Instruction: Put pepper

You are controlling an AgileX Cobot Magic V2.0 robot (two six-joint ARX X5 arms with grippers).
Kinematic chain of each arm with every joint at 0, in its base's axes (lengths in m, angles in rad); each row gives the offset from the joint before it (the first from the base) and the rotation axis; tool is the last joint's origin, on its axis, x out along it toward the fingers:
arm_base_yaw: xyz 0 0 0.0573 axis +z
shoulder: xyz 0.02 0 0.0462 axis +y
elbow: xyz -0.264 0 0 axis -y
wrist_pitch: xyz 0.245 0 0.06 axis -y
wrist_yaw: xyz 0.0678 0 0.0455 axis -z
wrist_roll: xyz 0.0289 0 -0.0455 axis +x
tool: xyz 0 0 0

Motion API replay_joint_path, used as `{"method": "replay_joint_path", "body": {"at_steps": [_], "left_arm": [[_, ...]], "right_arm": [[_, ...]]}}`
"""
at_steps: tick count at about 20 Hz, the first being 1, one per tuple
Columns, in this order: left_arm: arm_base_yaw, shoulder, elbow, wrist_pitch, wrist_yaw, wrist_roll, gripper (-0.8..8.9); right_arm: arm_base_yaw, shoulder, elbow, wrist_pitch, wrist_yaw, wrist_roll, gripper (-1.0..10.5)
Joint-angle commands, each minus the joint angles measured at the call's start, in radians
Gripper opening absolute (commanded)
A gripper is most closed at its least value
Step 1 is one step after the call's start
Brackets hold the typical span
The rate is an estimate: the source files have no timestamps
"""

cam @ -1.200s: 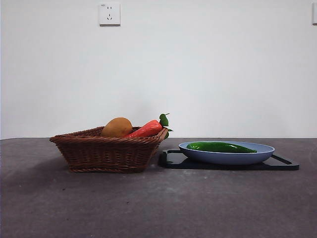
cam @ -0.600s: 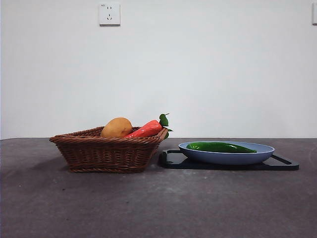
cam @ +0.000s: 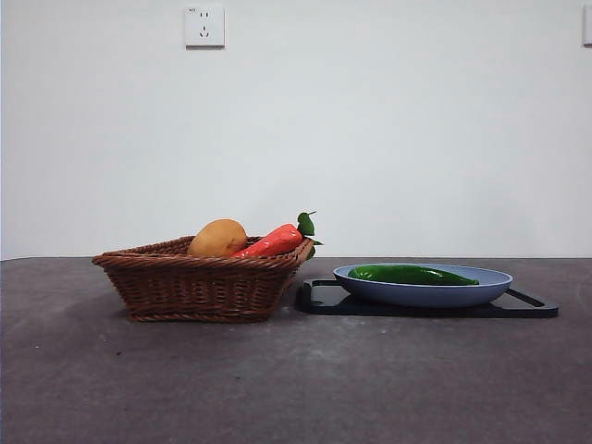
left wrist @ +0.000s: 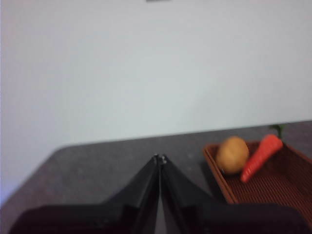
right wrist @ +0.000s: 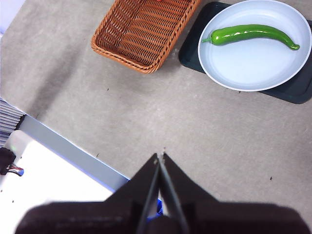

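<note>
Green pepper (cam: pixel 412 274) unmoved on plate (cam: pixel 481 290); left end effector (left wrist: pixel 159 158), right end effector (right wrist: pixel 160 157) closed, empty.

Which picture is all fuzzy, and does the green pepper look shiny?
The left wrist view is blurry, so the potato and carrot look soft; the right wrist view is sharp, with a bright shine along the pepper; the front view is clear and evenly lit.

A: Long, slender, glossy dark-green pepper (cam: pixel 412 275), tapering to a point; lying flat, lengthwise, right of centre in the front view.

B: Upper right of the right wrist view (right wrist: pixel 249 34); gently curved, whole, untouched.
</note>
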Motion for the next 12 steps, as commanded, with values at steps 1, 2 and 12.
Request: {"method": "replay_joint_path", "body": {"at_steps": [1,2,12], "left_arm": [[0.006,-0.035,-0.042,-0.018,-0.001,-0.058,0.08],[0.006,-0.047,-0.058,-0.028,-0.001,-0.062,0.08],[0.006,-0.099,-0.079,-0.316,-0.002,-0.061,0.08]], "right_arm": [[0.005,0.007,0.019,-0.015,0.002,0.002,0.1],[0.005,0.007,0.019,-0.015,0.002,0.002,0.1],[0.005,0.006,0.019,-0.015,0.002,0.002,0.1]]}}
